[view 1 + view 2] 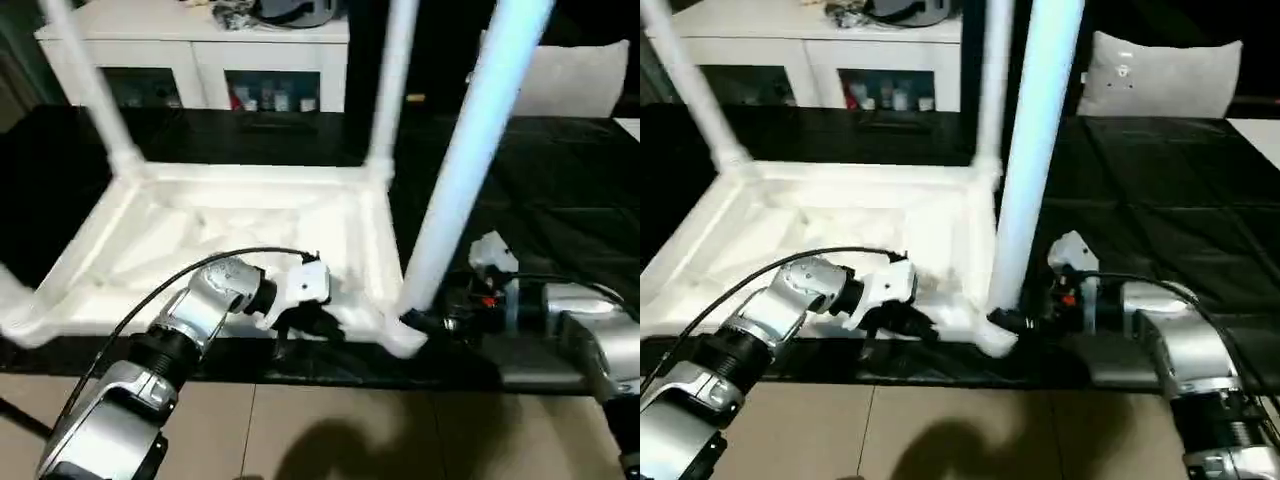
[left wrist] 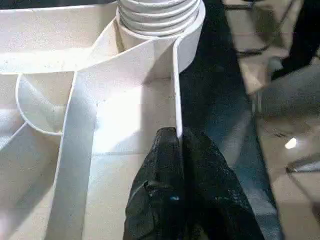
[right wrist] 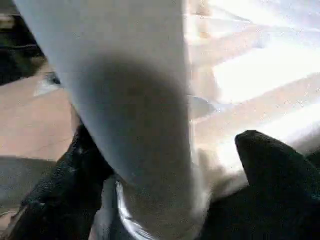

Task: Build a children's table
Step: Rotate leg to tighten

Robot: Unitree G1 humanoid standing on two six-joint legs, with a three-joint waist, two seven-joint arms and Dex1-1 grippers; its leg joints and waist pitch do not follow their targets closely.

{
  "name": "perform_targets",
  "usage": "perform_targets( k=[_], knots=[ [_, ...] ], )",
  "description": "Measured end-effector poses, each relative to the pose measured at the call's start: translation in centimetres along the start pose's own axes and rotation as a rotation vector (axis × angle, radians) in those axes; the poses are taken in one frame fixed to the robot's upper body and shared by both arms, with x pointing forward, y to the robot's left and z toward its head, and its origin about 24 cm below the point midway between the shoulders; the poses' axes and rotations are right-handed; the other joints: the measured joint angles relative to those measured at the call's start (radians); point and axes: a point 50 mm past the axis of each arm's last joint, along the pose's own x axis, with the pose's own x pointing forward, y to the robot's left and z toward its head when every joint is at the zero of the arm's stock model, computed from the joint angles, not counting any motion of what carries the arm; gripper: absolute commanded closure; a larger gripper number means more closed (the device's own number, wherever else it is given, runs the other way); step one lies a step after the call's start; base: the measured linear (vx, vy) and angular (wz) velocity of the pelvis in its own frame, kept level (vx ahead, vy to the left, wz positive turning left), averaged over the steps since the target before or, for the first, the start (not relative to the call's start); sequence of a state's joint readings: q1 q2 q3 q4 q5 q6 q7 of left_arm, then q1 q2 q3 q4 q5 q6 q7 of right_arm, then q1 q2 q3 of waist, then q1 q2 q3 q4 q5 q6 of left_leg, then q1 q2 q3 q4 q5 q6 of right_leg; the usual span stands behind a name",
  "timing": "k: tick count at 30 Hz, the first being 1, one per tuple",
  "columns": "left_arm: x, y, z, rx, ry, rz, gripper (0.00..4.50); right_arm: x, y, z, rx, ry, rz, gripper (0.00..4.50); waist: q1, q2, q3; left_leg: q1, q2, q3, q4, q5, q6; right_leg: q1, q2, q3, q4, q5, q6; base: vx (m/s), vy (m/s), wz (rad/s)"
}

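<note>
- Left gripper pinched shut on tabletop rim, 6 o'clock edge.
- Right gripper closing around leg base.
- Probably light, stiff, slippery plastic; best gripped low, near socket.

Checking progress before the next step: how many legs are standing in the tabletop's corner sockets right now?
3. One at the far left corner, one at the far right corner, and one at the near right corner, with the right gripper closing around it. The near left corner is cut off.
</note>
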State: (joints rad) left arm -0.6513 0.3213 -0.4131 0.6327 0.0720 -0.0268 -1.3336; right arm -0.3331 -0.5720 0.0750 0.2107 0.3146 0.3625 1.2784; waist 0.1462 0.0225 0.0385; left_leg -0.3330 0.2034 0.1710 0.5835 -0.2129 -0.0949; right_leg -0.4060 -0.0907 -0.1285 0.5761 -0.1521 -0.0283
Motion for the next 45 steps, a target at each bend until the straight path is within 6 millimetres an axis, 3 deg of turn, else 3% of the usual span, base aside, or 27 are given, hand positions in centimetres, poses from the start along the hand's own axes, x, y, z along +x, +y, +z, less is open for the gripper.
perform_targets(
  k=[10,21,28,32,36,38,43,44,45],
  knots=[
    [-0.3,-0.5,-0.1,0.026,0.016,-0.078,4.5,0.4,1.1,-0.5,0.035,0.029,0.149,1.41,0.003,-0.001,0.0,0.0,0.0,0.0,0.001,0.0,0.0,0.0,0.0,0.0,0.0,0.0,0.0,0.0,0.0,0.0],
    [-0.4,-0.6,-0.1,0.029,0.015,-0.102,4.5,0.5,1.3,-0.8,0.04,0.027,0.155,2.25,0.005,-0.001,0.0,0.0,0.0,0.0,0.001,0.0,0.0,0.0,0.0,0.0,0.0,0.0,0.0,0.0,0.0,0.0],
    [-0.2,-0.5,-0.1,-0.042,-0.035,-0.086,4.5,0.6,2.0,-0.8,0.081,-0.015,0.099,2.4,0.007,0.0,0.0,0.0,0.0,0.0,0.002,0.0,0.0,0.001,0.0,0.0,0.001,0.0,0.0,0.0,0.0,0.0],
    [-0.1,0.1,-0.3,-0.135,-0.051,0.037,4.5,1.4,1.3,-0.9,0.113,-0.065,-0.078,2.41,-0.01,0.0,-0.001,0.002,0.0,0.0,0.003,0.0,0.0,0.002,0.0,0.001,0.001,0.0,0.0,0.0,0.0,0.0],
    [1.2,1.8,0.3,-0.226,-0.042,0.251,4.5,3.9,-1.4,0.4,0.205,-0.117,-0.428,2.43,-0.072,0.0,0.0,0.001,0.0,0.0,0.008,0.0,-0.001,0.001,0.0,0.0,0.0,0.0,0.0,0.0,0.0,0.0],
    [2.0,2.3,0.7,-0.258,-0.042,0.325,4.5,4.7,-2.3,0.9,0.235,-0.112,-0.561,2.43,-0.091,0.0,0.0,0.001,0.0,-0.001,0.008,0.0,0.0,0.001,0.0,0.0,-0.001,0.0,0.0,0.0,0.0,0.0],
    [4.3,3.3,2.3,-0.316,-0.065,0.468,4.5,5.7,-3.9,1.6,0.276,-0.138,-0.798,2.43,-0.091,0.0,-0.001,0.0,-0.001,-0.001,0.004,0.0,0.0,0.001,0.0,-0.001,-0.001,0.0,0.001,0.0,0.0,0.0],
    [4.3,3.3,2.4,-0.32,-0.065,0.474,4.5,5.7,-4.0,1.7,0.272,-0.145,-0.806,2.11,-0.089,0.0,-0.001,0.0,-0.001,-0.001,0.003,0.0,0.0,0.001,0.0,-0.001,-0.001,0.0,0.001,0.0,0.0,0.0],
    [4.3,3.4,2.4,-0.322,-0.065,0.478,4.5,5.8,-4.0,1.7,0.269,-0.151,-0.807,2.11,-0.088,0.0,-0.001,0.0,-0.001,-0.002,0.002,0.0,0.0,0.001,0.0,-0.001,-0.001,0.0,0.0,0.0,0.0,0.0]
  ],
)
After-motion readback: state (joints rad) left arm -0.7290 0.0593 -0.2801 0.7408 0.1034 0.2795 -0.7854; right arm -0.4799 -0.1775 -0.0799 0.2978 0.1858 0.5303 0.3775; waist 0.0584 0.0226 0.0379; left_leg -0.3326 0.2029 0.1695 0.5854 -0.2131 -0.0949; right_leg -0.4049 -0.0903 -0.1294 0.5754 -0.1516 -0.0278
